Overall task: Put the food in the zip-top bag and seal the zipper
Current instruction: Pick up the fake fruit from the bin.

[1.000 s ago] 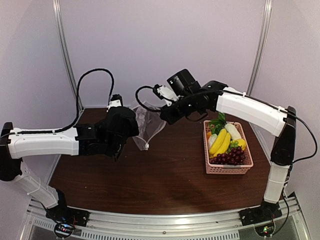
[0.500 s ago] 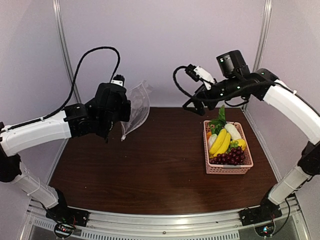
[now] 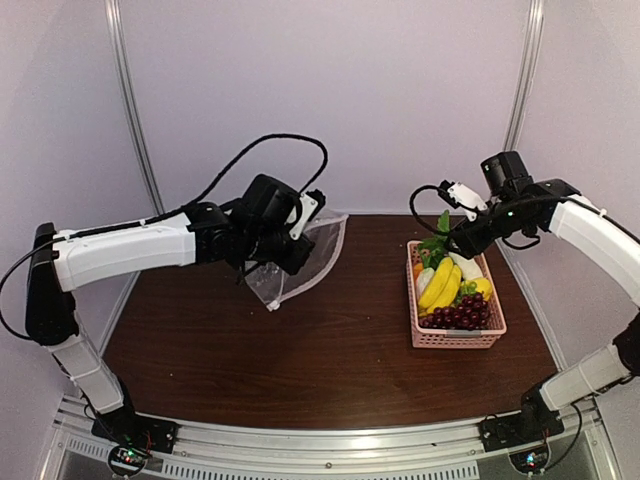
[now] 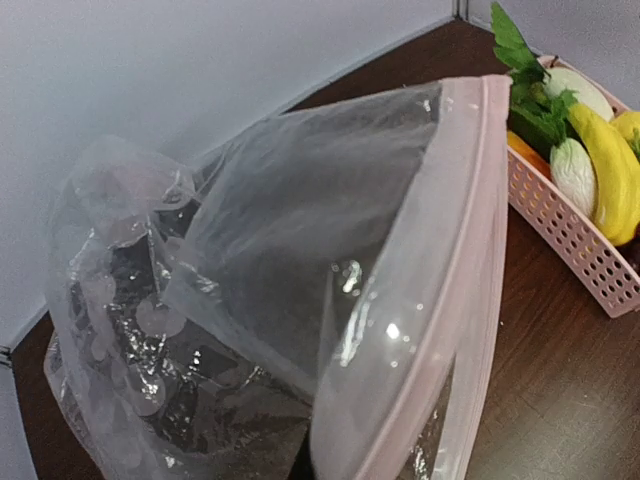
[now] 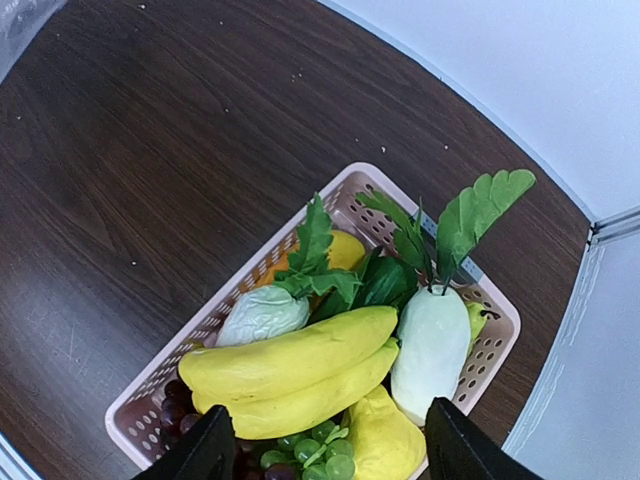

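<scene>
Both of my arms have swung in the last half second. My left arm has come in from 9 o'clock toward the middle and lower, and my right arm has moved across from 12 o'clock to hang over the basket.

On the surface (image 3: 320, 360) nothing has shifted. The bag (image 3: 310, 255) rides with my left pincer (image 3: 297, 238), clear of the wood at about 11 o'clock. It now sits nearer the basket (image 3: 458, 342), which stands at 3 o'clock. My left pincer is clenched on the bag, as I judge from the way it hangs. My left wrist camera sees only dark shapes through the plastic. From there the bag (image 4: 300, 250) fills the view, and its zipper (image 4: 470, 200) runs along the edge turned toward 2 o'clock, where the basket (image 4: 570, 240) shows. I cannot tell whether the mouth is parted.

My right pincer (image 5: 330, 450) is spread wide and holds nothing. It hovers above the basket (image 5: 200, 330), where all the food lies: the bananas (image 5: 300, 365) in the middle, the radish (image 5: 430, 345) at 1 o'clock of them, the leafy greens (image 5: 320, 250) at 12 and the lemon (image 5: 385, 440) at 3.

I read this as the arms lined up for the first pick. Nothing is in the bag, and the bananas look the likeliest grab.
</scene>
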You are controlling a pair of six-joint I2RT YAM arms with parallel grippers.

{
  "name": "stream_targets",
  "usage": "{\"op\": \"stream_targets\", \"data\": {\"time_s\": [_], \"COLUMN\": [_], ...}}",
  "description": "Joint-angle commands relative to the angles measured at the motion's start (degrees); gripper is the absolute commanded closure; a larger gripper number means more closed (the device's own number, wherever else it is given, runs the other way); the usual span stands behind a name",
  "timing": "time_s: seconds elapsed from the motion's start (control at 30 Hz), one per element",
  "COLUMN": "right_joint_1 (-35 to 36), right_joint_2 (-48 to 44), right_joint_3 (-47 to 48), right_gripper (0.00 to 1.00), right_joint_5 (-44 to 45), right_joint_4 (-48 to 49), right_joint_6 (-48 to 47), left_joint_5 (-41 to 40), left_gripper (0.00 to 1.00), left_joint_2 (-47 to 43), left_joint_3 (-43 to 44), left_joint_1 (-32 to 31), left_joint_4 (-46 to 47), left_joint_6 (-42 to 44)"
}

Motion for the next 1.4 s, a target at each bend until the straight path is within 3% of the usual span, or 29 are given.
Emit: {"op": "stream_targets", "data": {"time_s": [0.0, 0.17, 0.43, 0.6, 0.77, 1.07, 1.3, 1.37], "right_joint_1": [-3.54, -6.2, -9.65, -9.66, -9.68, -9.65, -9.64, -9.64], "right_joint_2": [2.67, 8.07, 3.09, -1.46, -1.97, 0.41, 2.74, 3.22], "right_joint_3": [-0.46, 1.36, -0.47, -6.78, -11.56, -12.15, -11.8, -11.59], "right_gripper": [0.37, 0.46, 0.32, 0.32, 0.32, 0.37, 0.57, 0.71], "right_joint_5": [-0.75, -4.17, -12.87, -9.65, -5.68, -5.28, -6.75, -7.69], "right_joint_4": [0.79, -3.29, -14.3, -18.29, -17.19, -13.57, -12.41, -12.9], "right_joint_6": [1.48, -0.13, -10.8, -17.62, -17.94, -15.78, -14.66, -14.05], "left_joint_5": [10.57, 17.32, 23.51, 24.23, 24.92, 29.25, 29.47, 30.07], "left_gripper": [1.0, 1.0, 1.0, 1.0, 1.0, 1.0, 1.0, 1.0], "left_joint_2": [0.01, -1.38, -0.29, -4.09, -10.93, -7.54, -6.88, -6.54], "left_joint_3": [-0.51, -3.21, -5.09, -4.75, -9.87, -10.14, -9.85, -9.83], "left_joint_1": [0.7, 1.09, 1.14, 3.37, 8.23, 8.62, 8.6, 8.61], "left_joint_4": [2.24, 5.67, 8.26, 7.51, 12.23, 11.13, 10.82, 10.8], "left_joint_6": [-0.1, -5.79, -11.03, -7.92, -7.68, -7.71, -7.67, -7.66]}}
